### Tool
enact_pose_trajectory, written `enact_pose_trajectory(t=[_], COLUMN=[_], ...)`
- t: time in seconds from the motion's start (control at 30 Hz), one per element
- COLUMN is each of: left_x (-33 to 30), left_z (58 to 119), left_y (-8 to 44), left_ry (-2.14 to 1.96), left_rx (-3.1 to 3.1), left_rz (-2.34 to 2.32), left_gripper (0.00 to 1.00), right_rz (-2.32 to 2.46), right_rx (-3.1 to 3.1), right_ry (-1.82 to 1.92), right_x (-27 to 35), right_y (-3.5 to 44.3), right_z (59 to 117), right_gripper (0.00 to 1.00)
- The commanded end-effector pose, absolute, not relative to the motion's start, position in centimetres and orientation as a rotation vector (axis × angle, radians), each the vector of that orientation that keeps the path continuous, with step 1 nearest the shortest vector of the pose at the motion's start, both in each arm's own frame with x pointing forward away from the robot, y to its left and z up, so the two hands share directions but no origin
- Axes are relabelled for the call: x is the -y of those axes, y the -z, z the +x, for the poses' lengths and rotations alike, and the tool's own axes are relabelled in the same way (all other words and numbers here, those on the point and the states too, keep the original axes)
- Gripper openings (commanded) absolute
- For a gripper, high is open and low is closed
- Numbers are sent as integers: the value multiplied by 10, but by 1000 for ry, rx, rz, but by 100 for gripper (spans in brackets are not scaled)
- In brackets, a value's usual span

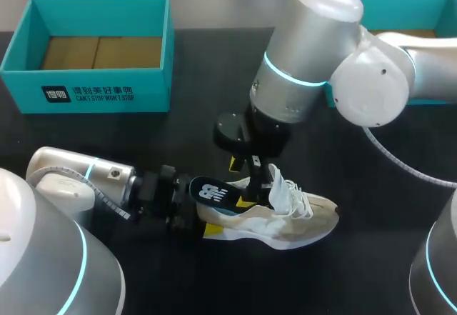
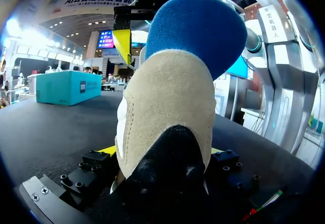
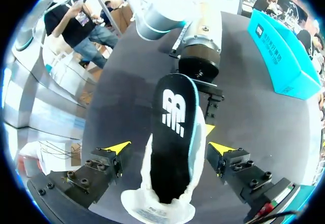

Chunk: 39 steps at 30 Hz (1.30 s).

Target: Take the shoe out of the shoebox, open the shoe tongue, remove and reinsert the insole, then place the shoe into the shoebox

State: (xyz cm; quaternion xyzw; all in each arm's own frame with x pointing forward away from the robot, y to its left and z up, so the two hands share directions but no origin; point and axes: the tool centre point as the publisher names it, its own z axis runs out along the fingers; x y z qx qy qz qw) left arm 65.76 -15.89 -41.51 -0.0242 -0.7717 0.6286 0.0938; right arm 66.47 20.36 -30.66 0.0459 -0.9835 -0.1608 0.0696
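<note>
Sneaker (image 1: 285, 223) lies on its sole on the bench (image 1: 143, 143), outside the shoebox (image 1: 93, 95). Left gripper (image 1: 194, 221) clamped on its heel. Right gripper (image 3: 170, 147) fingers apart, straddling the insole (image 3: 175, 132), which protrudes from the heel.

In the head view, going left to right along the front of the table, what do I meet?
left arm → left end effector, holding the heel → insole, sticking up out of the heel → shoe, its toe farthest right.
</note>
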Motion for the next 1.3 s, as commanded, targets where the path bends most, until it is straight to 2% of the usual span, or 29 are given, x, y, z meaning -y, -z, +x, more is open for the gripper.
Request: enact_pose_trajectory(t=[0.03, 0.27, 0.4, 0.77, 0.9, 1.03, 1.3], left_x=[159, 159, 159, 159, 159, 159, 159], left_z=[658, 658, 658, 658, 658, 658, 658], left_y=[415, 415, 415, 415, 415, 415, 415], left_ry=[-1864, -1864, -1864, -1864, -1864, -1864, -1864], left_rx=[2291, 2291, 2291, 2291, 2291, 2291, 2291], left_rz=[-72, -72, -72, -72, -72, -72, -72], left_gripper=[0, 0, 0, 0, 0, 0, 0], right_rz=[135, 135, 209, 235, 231, 229, 204], right_rx=[2986, 2986, 2790, 2617, 2585, 2554, 2496], right_ry=[400, 400, 544, 467, 470, 450, 421], right_x=[-212, -212, -220, -228, -228, -230, -231], right_y=[301, 301, 290, 288, 291, 293, 301], right_z=[661, 661, 667, 672, 674, 675, 673], right_gripper=[100, 100, 100, 100, 90, 84, 84])
